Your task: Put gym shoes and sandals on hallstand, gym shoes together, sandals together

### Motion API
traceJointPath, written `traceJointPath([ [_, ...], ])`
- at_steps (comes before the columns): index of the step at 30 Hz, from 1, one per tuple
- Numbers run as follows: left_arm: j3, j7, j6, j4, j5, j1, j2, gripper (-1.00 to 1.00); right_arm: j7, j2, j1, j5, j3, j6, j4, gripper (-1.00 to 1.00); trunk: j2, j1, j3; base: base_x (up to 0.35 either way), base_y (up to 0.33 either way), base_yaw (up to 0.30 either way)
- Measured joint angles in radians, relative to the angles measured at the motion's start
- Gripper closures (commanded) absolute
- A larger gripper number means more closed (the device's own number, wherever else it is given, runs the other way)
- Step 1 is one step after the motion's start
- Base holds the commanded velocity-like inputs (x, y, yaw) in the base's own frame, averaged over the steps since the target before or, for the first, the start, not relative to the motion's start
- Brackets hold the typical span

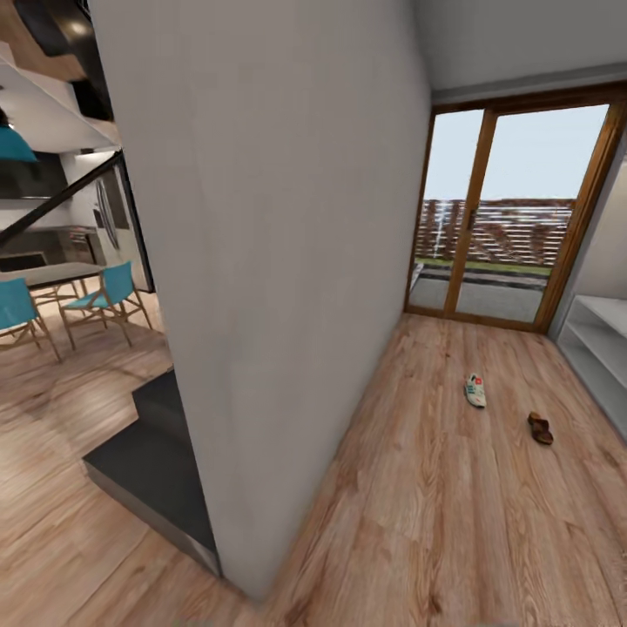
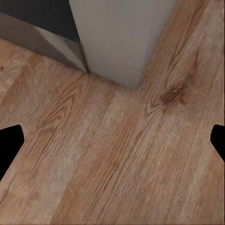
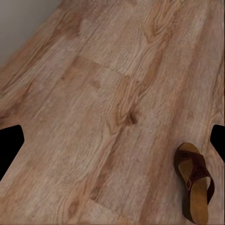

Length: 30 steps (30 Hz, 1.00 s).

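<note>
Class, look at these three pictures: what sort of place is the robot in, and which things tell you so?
Probably a home corridor by an entrance: wood-plank floor, a glazed wooden door to the outside, and a gym shoe and sandal lying on the floor near a pale shelf unit. A dining area opens on the left.

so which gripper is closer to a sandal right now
Right. The right gripper hangs open over the corridor floor with a sandal lying just off to one side of it. The left gripper is open over bare planks by the wall corner.
</note>
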Motion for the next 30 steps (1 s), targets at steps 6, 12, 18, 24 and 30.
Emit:
traceJointPath([
  [6,0.002,0.0,-0.002,0.0,0.0,0.0,0.0,-1.0,0.0,0.0,0.0,0.0,0.0,0.0,0.0,-1.0,0.0,0.0,0.0,0.286,-0.21,-0.3],
  [12,0.002,0.0,-0.003,-0.001,0.001,0.0,-0.001,-1.0,0.0,0.0,0.0,0.0,0.0,0.0,0.001,-1.0,0.0,0.0,0.0,0.234,-0.12,-0.3],
  [18,0.004,0.0,-0.006,-0.001,0.002,0.0,-0.001,-1.0,0.0,0.0,0.0,0.0,0.0,0.0,0.002,-1.0,0.0,0.0,0.0,0.048,-0.02,-0.3],
  [24,0.004,0.0,-0.006,-0.002,0.002,0.0,-0.001,-1.0,0.0,0.0,0.0,0.0,0.0,0.0,0.002,-1.0,0.0,0.0,0.0,0.007,-0.003,-0.3],
  [30,0.004,0.0,-0.006,-0.002,0.002,0.0,-0.001,-1.0,0.0,0.0,0.0,0.0,0.001,0.0,0.002,-1.0,0.0,0.0,0.0,0.001,0.0,-0.3],
])
